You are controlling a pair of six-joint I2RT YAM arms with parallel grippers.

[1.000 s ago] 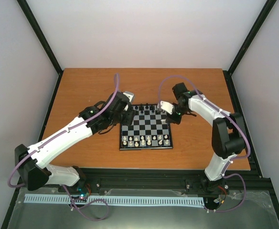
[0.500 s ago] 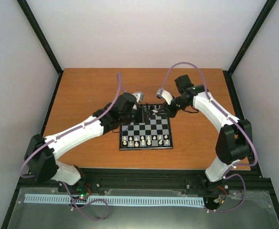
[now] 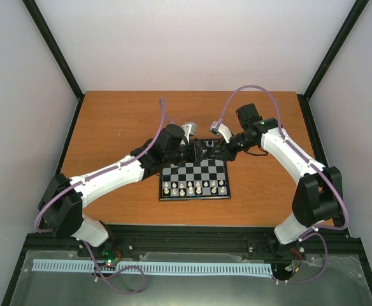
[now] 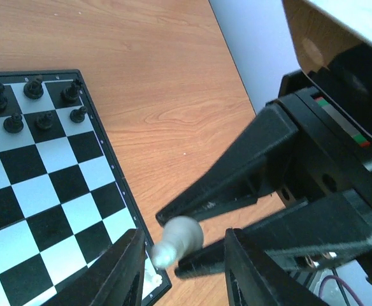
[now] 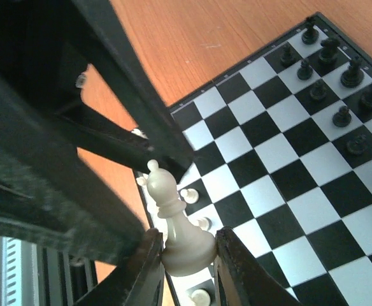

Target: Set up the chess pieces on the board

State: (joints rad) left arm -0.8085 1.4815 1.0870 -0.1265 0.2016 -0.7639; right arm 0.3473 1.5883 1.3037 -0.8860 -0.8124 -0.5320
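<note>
One piece (image 5: 175, 220) — tight in right hand (image 5: 187, 234)

One camera looks down from high behind the arms (image 3: 109, 176), two ride close behind the left gripper (image 4: 181, 236) and right gripper (image 5: 187, 237), all three sharing the board (image 3: 195, 171).

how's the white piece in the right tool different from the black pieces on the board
Colour: the white piece is cream, the black pieces are dark. Support: the white piece is clamped in the right tool and appears lifted off the board, while the black pieces stand free on their squares. Grouping: the white piece is alone; the black pieces sit in two rows along one edge. Both are small chess figures.
</note>
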